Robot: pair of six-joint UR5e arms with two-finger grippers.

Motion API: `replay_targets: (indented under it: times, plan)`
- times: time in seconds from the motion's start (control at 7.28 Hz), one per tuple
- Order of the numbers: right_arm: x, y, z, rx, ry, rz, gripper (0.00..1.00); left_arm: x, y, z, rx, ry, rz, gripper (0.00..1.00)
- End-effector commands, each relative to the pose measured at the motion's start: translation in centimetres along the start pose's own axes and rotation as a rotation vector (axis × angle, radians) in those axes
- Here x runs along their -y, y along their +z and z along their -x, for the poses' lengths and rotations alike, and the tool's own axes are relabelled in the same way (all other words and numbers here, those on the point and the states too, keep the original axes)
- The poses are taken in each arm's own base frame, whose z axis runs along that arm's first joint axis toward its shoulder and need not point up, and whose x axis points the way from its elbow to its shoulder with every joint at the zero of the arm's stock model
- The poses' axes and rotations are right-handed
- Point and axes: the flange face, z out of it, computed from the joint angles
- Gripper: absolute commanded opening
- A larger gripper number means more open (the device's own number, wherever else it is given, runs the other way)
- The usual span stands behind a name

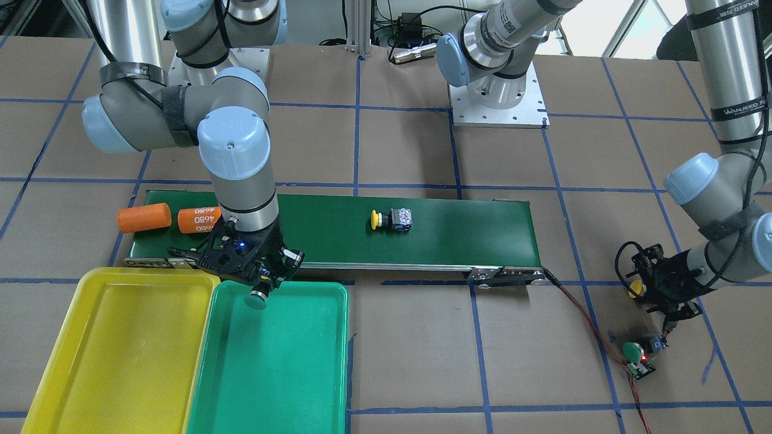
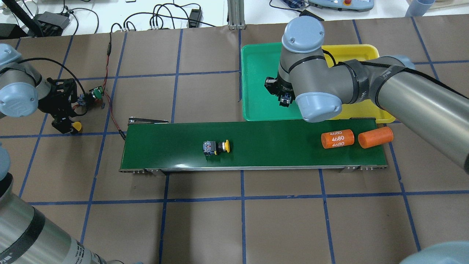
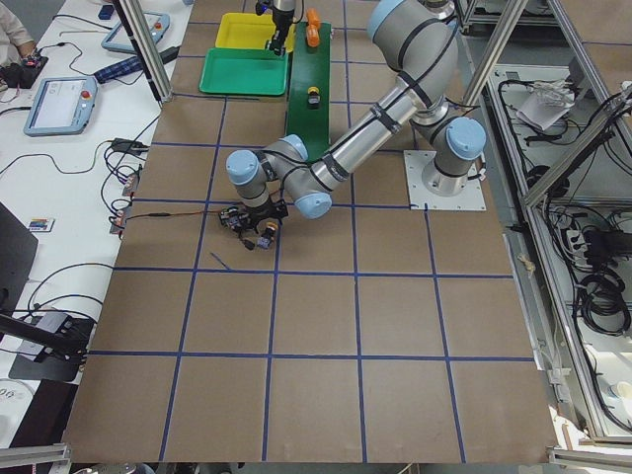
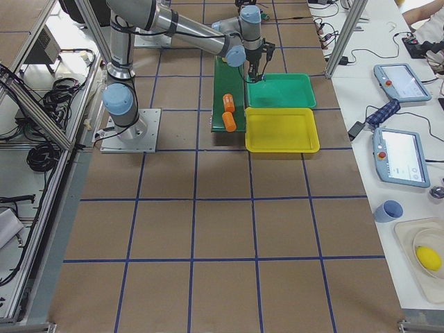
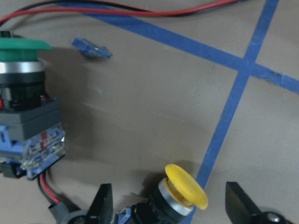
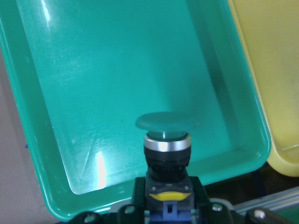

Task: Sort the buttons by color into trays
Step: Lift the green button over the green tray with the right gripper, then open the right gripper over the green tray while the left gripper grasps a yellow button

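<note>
One green button (image 6: 165, 122), rigid and light, clamped by its squared body in my right gripper (image 6: 164, 198); left gripper (image 5: 170, 205) spread wide.

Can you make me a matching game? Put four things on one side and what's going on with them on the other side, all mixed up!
Things:
1. right hand
2. left hand
3. belt
4. yellow tray

What goes with it:
A. nothing inside
B. open around a yellow button
C. holding a green button
D. carrying two orange cylinders

Pairs: 1-C, 2-B, 3-D, 4-A
</note>
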Motion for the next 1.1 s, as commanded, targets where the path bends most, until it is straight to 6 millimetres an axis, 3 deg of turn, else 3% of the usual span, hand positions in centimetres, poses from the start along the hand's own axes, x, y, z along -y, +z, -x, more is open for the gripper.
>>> replay_targets:
  times: [0.0,0.14,0.27,0.41,0.55,0.69,0.82,0.96]
  plan:
    - [4.6,2.7,-1.7,-0.007,0.019,-0.011,0.0,0.3,-0.4,-0.3,0.005,-0.005,0.001,0.16]
    - [6.4,3.0,-1.6,-0.003,0.009,-0.02,0.0,0.6,-1.2,-0.5,0.013,-0.001,0.004,0.15]
    - [6.7,3.5,-1.4,-0.002,0.005,-0.019,0.0,0.9,-2.3,-1.0,0.015,0.002,0.006,0.15]
    - [6.5,4.1,-1.2,-0.006,-0.001,-0.011,0.18,1.1,-3.9,-2.1,-0.032,0.0,-0.005,0.15]
    - [6.5,5.0,-1.1,-0.012,-0.017,0.0,0.29,2.7,-6.0,-3.5,-0.055,0.005,-0.012,0.15]
    - [6.3,5.4,-1.0,-0.014,-0.042,0.006,0.6,6.4,-7.6,-5.5,-0.074,-0.006,-0.01,0.15]
    - [6.2,5.2,-0.8,-0.012,-0.046,0.002,1.0,9.4,-9.0,-7.5,-0.067,-0.043,-0.002,0.15]
    - [6.3,4.4,-0.6,-0.004,-0.047,-0.012,1.0,10.4,-8.8,-8.5,-0.067,-0.033,0.01,0.18]
